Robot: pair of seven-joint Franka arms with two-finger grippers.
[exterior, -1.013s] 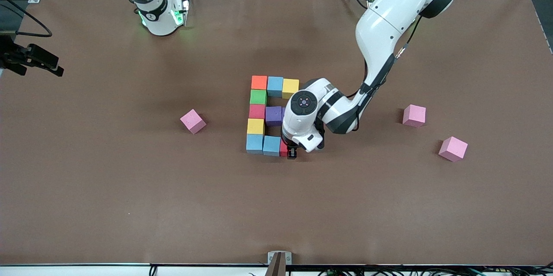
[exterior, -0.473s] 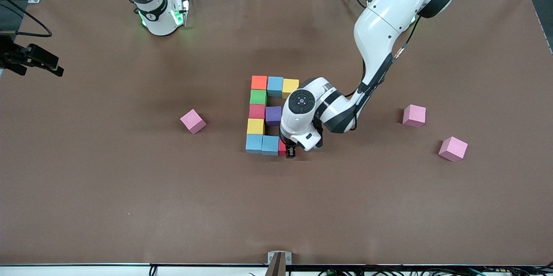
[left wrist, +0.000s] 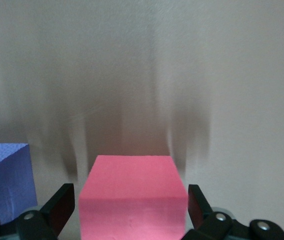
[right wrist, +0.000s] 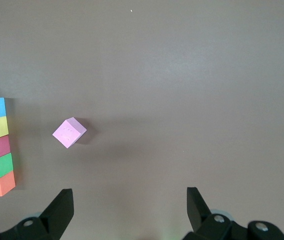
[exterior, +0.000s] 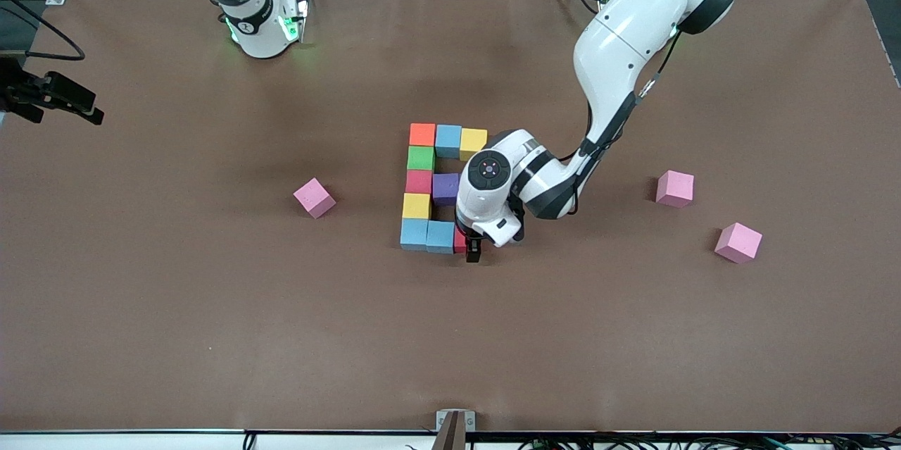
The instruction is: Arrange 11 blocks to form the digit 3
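Brown matte table [exterior: 211, 295]. Left gripper [exterior: 473, 247], black, two-fingered: down at table level, jaws apart, a slight gap either side of red foam cube [left wrist: 133, 197] at the 3 o'clock end of the figure's 6 o'clock row. Right gripper [right wrist: 130, 207]: waiting high over the table, jaws apart, empty. Blocky figure of touching coloured foam cubes [exterior: 431, 186]: table centre. Three loose pink foam cubes [exterior: 314, 197]: 9 and 3 o'clock of the figure.

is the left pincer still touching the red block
Apart. The left wrist view shows thin gaps between the red block and both fingers of the left pincer.
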